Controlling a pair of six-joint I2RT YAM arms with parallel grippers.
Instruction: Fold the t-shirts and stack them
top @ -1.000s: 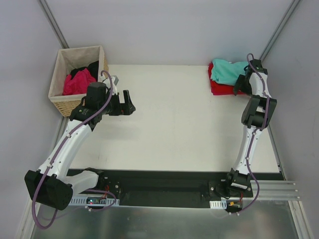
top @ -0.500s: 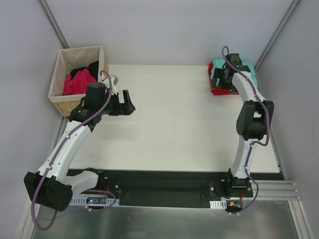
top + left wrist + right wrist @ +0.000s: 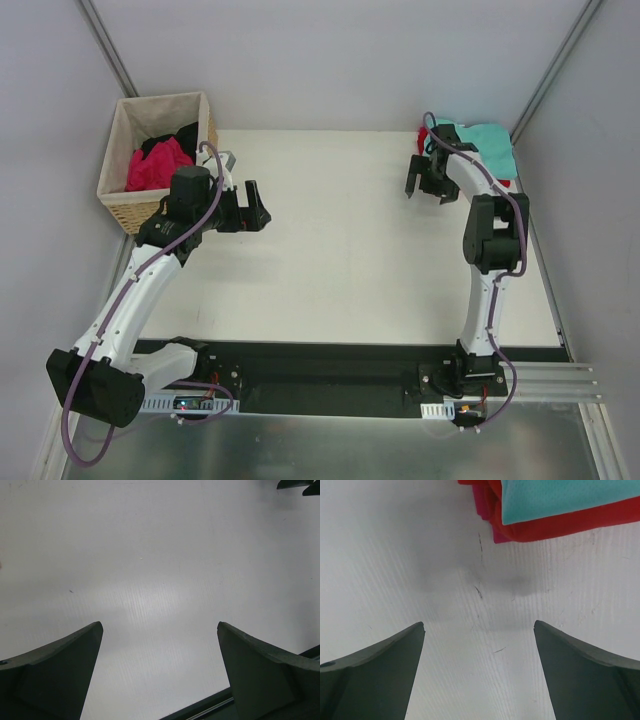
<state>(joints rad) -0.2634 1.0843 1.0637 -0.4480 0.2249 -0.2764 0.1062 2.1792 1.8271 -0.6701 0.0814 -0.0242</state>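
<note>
A folded teal t-shirt [image 3: 492,140] lies on a red one [image 3: 424,134] at the table's far right corner. In the right wrist view the teal tee [image 3: 560,497] tops the red tee [image 3: 555,526], with a magenta-pink edge [image 3: 484,507] showing beneath. A loose pink tee [image 3: 155,165] and a black tee [image 3: 182,135] sit in the basket. My right gripper [image 3: 428,190] [image 3: 479,630] is open and empty over bare table, just left of the stack. My left gripper [image 3: 255,206] [image 3: 160,630] is open and empty over the table, right of the basket.
The wicker basket [image 3: 125,210] stands at the far left corner, beside the left arm. White table surface [image 3: 340,250] spans the middle. Grey walls close in on the left, back and right. A black rail [image 3: 330,365] runs along the near edge.
The right arm has swung left off the stack, and its gripper now hangs over bare table beside it. The left arm has not moved.
</note>
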